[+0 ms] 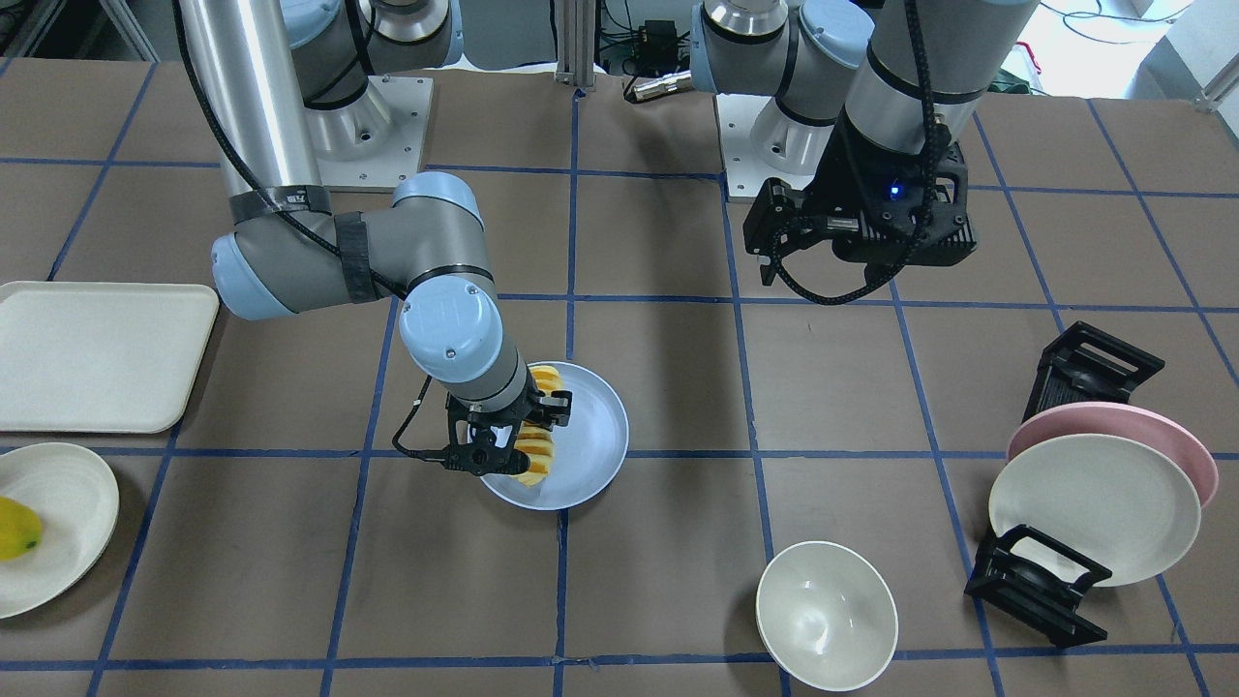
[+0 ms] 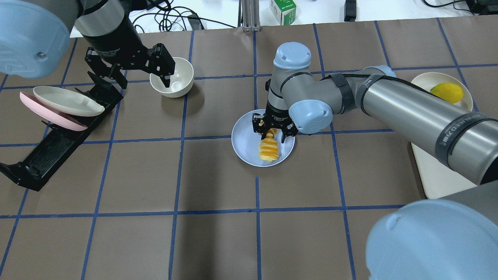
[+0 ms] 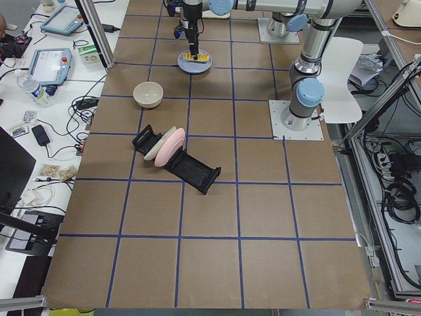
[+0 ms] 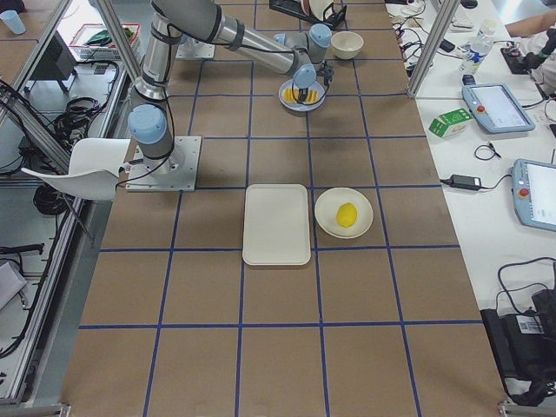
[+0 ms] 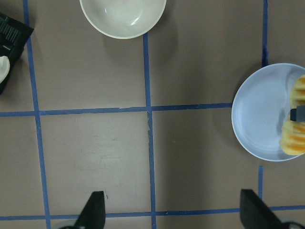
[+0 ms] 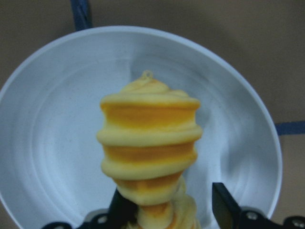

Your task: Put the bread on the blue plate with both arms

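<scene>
Lavender-blue and matte, the blue plate (image 2: 243, 142) already carries the bread (image 2: 268, 151): the ridged orange-and-cream loaf lies inside the rim, on the half of the plate away from the left gripper (image 2: 136, 72), with one end near the plate's edge and nothing hanging over it. The right gripper (image 2: 273, 134) stands directly over the plate, pointing down, with its fingers straddling the loaf about midway along. In the right wrist view one finger sits against the bread's side while the other stands clear of it with plate showing in the gap, so the jaws read as parted and the grip as let go rather than clamped, though a light touch on one side cannot be ruled out. The left gripper hangs well apart from the plate, above the table beside the cream bowl (image 2: 183, 83). Its fingers are spread wide and hold nothing, and its wrist camera shows the plate and loaf off at the edge of its view. As a judgement, the placing itself looks essentially done. What seems left is for the right arm to lift straight up off the plate without dragging the loaf by the finger that touches it. The left arm has no visible part in this step.
</scene>
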`<action>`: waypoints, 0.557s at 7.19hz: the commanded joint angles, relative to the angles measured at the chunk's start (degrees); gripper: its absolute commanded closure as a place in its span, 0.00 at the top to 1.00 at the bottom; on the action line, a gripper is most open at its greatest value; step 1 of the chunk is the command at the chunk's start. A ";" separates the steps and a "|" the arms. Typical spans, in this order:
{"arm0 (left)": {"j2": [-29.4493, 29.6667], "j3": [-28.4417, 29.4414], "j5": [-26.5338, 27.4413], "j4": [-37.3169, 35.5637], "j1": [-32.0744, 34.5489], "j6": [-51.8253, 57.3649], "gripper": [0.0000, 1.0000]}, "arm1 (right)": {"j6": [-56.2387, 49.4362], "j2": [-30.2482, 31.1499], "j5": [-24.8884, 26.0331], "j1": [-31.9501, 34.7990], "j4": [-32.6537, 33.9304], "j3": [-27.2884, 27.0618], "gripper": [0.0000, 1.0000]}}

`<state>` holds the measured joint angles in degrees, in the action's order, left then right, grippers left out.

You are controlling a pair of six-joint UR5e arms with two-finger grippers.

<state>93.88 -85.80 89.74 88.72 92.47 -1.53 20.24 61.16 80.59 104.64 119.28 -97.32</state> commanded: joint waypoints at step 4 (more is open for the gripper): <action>-0.19 -0.07 -0.01 -0.04 -0.27 0.30 1.00 | -1.08 4.30 5.68 -2.06 -13.77 10.56 1.00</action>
<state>93.70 -85.83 89.71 88.68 92.21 -1.30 19.65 63.58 83.01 103.37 111.41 -89.34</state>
